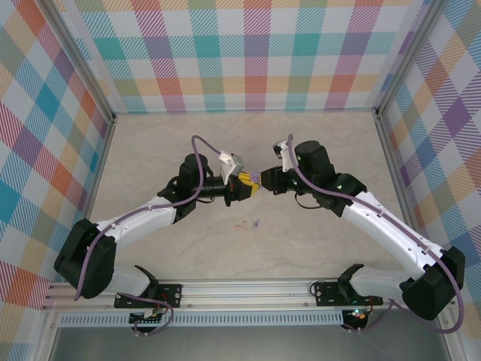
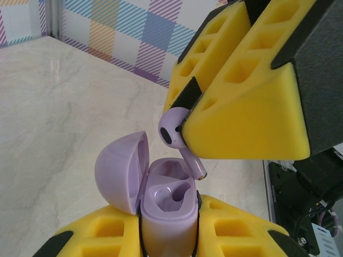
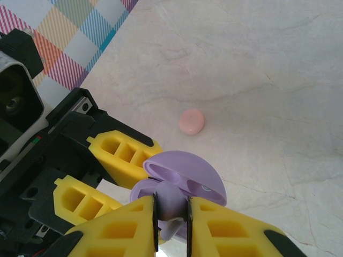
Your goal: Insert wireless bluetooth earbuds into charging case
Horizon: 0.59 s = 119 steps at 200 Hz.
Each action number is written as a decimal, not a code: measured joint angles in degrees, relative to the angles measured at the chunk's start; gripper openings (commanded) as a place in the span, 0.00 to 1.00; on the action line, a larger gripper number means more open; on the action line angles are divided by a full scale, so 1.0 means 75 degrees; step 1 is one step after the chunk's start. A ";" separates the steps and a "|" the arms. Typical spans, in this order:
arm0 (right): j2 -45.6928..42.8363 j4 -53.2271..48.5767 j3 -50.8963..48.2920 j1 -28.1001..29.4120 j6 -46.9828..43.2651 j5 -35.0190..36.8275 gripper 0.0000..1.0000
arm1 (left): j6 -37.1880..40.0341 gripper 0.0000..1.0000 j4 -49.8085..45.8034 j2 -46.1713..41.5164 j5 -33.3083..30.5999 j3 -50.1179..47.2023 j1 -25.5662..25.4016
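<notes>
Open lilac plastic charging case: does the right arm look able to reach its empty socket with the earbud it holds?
Probably yes: the right gripper, shut on the lilac earbud, hovers just above the open lilac plastic charging case; lid tilted aside, nothing between.

The lilac case (image 2: 161,206) and earbud (image 2: 172,128) are glossy, smooth plastic; the yellow pads (image 2: 241,131) look matt, moulded plastic. The table (image 2: 64,118) is smooth, marble-patterned, faintly sheened; the round pink piece (image 3: 191,121), on the table below the lilac case, looks satin-smooth.
</notes>
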 measured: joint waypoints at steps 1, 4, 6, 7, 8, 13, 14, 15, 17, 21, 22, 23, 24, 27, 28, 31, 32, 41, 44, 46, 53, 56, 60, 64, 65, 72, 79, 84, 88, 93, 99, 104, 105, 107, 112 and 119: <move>0.0000 0.0000 0.0000 0.0000 0.0000 0.0000 0.21 | 0.0000 0.10 0.0000 0.0000 0.0003 0.0000 0.0000; 0.0000 0.0000 0.0000 0.0000 0.0000 0.0000 0.22 | 0.0000 0.10 0.0000 0.0000 0.0000 0.0000 0.0000; 0.0000 0.0003 0.0000 0.0000 0.0000 0.0000 0.22 | 0.0000 0.10 0.0000 0.0000 0.0000 0.0000 0.0000; 0.0000 0.0003 0.0000 0.0000 0.0000 0.0000 0.22 | 0.0000 0.10 0.0000 0.0000 0.0000 0.0000 0.0000; 0.0000 0.0003 0.0000 0.0000 0.0000 0.0003 0.22 | 0.0000 0.10 0.0000 0.0000 0.0000 0.0000 0.0000; 0.0000 0.0003 0.0000 0.0000 0.0000 0.0003 0.22 | 0.0000 0.10 -0.0003 0.0000 0.0000 0.0000 0.0000; 0.0000 0.0003 0.0000 0.0000 0.0000 0.0000 0.22 | 0.0000 0.10 -0.0003 0.0000 0.0000 0.0000 0.0000; 0.0000 0.0000 0.0000 0.0000 0.0000 0.0003 0.22 | 0.0000 0.10 -0.0003 0.0000 0.0000 0.0000 0.0000; 0.0000 0.0003 0.0000 0.0000 0.0000 0.0003 0.22 | 0.0000 0.10 -0.0009 0.0000 0.0000 0.0000 0.0000; 0.0000 0.0003 0.0000 0.0000 0.0000 0.0006 0.22 | 0.0003 0.10 -0.0015 0.0000 0.0000 0.0000 0.0000; 0.0000 0.0003 0.0000 0.0000 0.0000 0.0006 0.22 | 0.0003 0.10 -0.0023 0.0000 0.0000 0.0003 0.0000; 0.0000 0.0003 0.0000 0.0000 0.0000 0.0009 0.22 | 0.0003 0.10 -0.0026 0.0000 0.0000 0.0003 0.0000; 0.0000 0.0003 0.0000 0.0000 0.0000 0.0015 0.22 | 0.0003 0.10 -0.0032 0.0000 0.0003 0.0003 0.0000; 0.0000 0.0003 0.0000 0.0000 0.0000 0.0026 0.22 | 0.0003 0.10 -0.0041 0.0000 0.0003 0.0003 0.0000; 0.0000 0.0003 0.0000 0.0000 0.0000 0.0032 0.22 | 0.0003 0.10 -0.0047 0.0000 0.0003 0.0003 0.0000; 0.0000 0.0006 0.0000 0.0000 0.0000 0.0032 0.22 | 0.0003 0.10 -0.0058 0.0000 0.0003 0.0006 0.0000; 0.0000 0.0006 0.0000 0.0000 0.0000 0.0032 0.22 | 0.0003 0.10 -0.0061 0.0000 0.0003 0.0006 0.0000; 0.0000 0.0006 0.0000 0.0000 0.0000 0.0055 0.22 | 0.0006 0.10 -0.0082 0.0000 0.0015 0.0006 0.0000; 0.0000 0.0006 0.0000 0.0000 0.0000 0.0061 0.22 | 0.0006 0.10 -0.0085 0.0000 0.0020 0.0006 0.0000; 0.0000 0.0006 0.0000 0.0000 0.0000 0.0067 0.22 | 0.0006 0.10 -0.0087 0.0000 0.0023 0.0006 0.0000; 0.0000 0.0006 0.0000 0.0000 0.0000 0.0087 0.22 | 0.0009 0.10 -0.0087 0.0000 0.0029 0.0009 0.0000; 0.0000 0.0006 0.0000 0.0000 0.0000 0.0090 0.22 | 0.0012 0.10 -0.0087 0.0000 0.0029 0.0009 0.0000; 0.0000 0.0006 0.0000 0.0000 0.0000 0.0111 0.22 | 0.0017 0.10 -0.0096 0.0000 0.0035 0.0009 0.0000; 0.0000 0.0006 0.0000 0.0000 0.0000 0.0117 0.22 | 0.0026 0.10 -0.0099 0.0000 0.0050 0.0009 0.0000; 0.0000 0.0006 0.0000 0.0000 0.0000 0.0117 0.22 | 0.0029 0.10 -0.0102 0.0000 0.0052 0.0009 0.0000; 0.0000 0.0006 0.0000 0.0000 0.0000 0.0134 0.22 | 0.0029 0.10 -0.0108 0.0000 0.0064 0.0009 0.0000; 0.0000 0.0006 0.0000 0.0000 0.0000 0.0143 0.22 | 0.0029 0.10 -0.0108 0.0003 0.0079 0.0009 0.0000; 0.0000 0.0006 0.0000 0.0000 0.0000 0.0154 0.22 | 0.0029 0.10 -0.0108 0.0003 0.0085 0.0012 0.0000; 0.0000 0.0006 0.0000 0.0000 0.0000 0.0175 0.22 | 0.0029 0.10 -0.0111 0.0006 0.0085 0.0015 0.0000; 0.0000 0.0006 0.0000 0.0000 0.0000 0.0178 0.22 | 0.0029 0.10 -0.0111 0.0009 0.0087 0.0026 0.0000; 0.0000 0.0006 0.0000 0.0000 0.0000 0.0192 0.22 | 0.0029 0.10 -0.0114 0.0017 0.0093 0.0044 0.0000; 0.0000 0.0006 0.0000 0.0000 0.0000 0.0195 0.22 | 0.0029 0.10 -0.0111 0.0026 0.0111 0.0061 0.0000; 0.0000 0.0006 0.0000 0.0000 0.0000 0.0195 0.22 | 0.0029 0.10 -0.0111 0.0026 0.0114 0.0064 0.0000; 0.0000 0.0006 0.0000 0.0000 0.0000 0.0198 0.22 | 0.0029 0.10 -0.0111 0.0029 0.0117 0.0070 0.0000; 0.0003 0.0006 0.0000 0.0000 0.0000 0.0198 0.22 | 0.0029 0.10 -0.0117 0.0029 0.0128 0.0082 0.0000; 0.0003 0.0006 0.0000 0.0000 0.0000 0.0198 0.22 | 0.0026 0.10 -0.0117 0.0035 0.0143 0.0105 0.0000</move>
